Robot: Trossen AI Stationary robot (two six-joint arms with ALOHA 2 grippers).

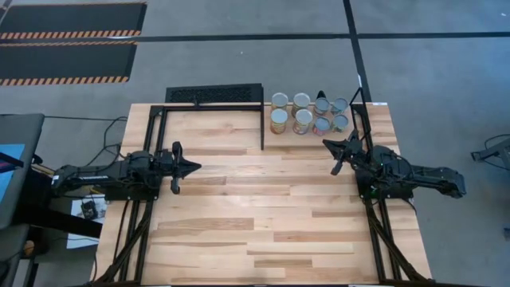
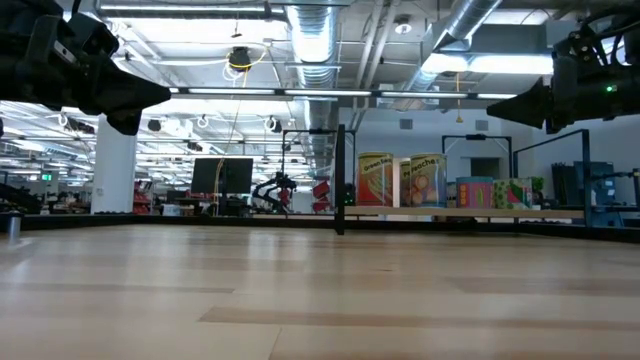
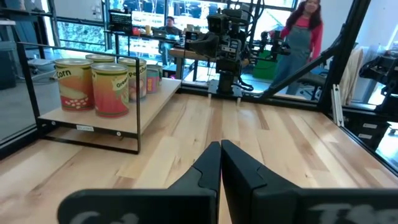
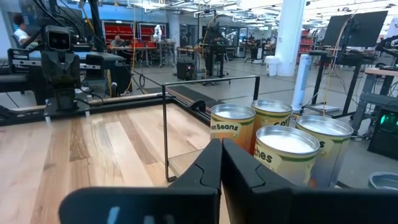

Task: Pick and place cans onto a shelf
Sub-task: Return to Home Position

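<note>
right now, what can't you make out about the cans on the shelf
- Labels: high view shows only the tops of the cans.
- Rear cans: left wrist view, front ones hide them on the shelf.
- Nearest cans' lower parts: right wrist view, the shut right pincer covers them.

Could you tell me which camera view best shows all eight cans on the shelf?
The high view: all eight cans show in two rows of four on the shelf. Low and wrist views hide some behind others.
</note>
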